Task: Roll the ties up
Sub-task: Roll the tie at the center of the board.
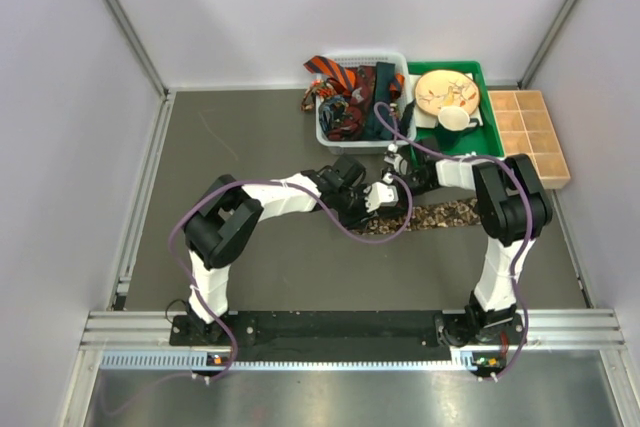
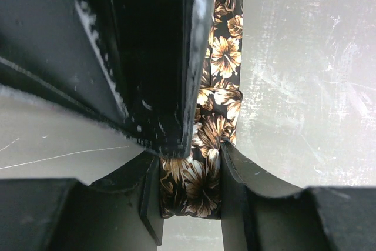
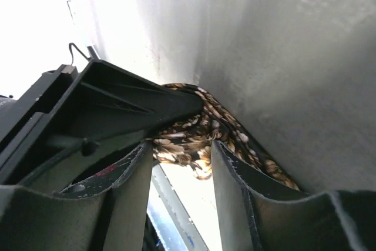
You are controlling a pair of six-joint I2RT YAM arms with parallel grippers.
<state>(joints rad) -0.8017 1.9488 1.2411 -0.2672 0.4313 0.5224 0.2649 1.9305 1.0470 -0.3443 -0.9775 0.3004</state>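
A brown-black flower-patterned tie [image 1: 440,215] lies stretched along the table, its left end lifted between both grippers. My left gripper [image 1: 366,203] is shut on the folded end of the tie [image 2: 194,183], which fills the gap between its fingers [image 2: 235,174]. My right gripper [image 1: 388,190] is closing on the same end from the other side. In the right wrist view the tie [image 3: 188,139] sits between its still-open fingertips [image 3: 226,163]. The other ties [image 1: 345,87], orange-black striped, dark red and dark teal, lie heaped in the white mesh basket [image 1: 325,132].
A green tray [image 1: 490,132] behind the right arm holds a wooden plate [image 1: 447,90] and a white cup [image 1: 456,119]. A wooden compartment box [image 1: 530,137] stands at the far right. Grey walls enclose the table on three sides.
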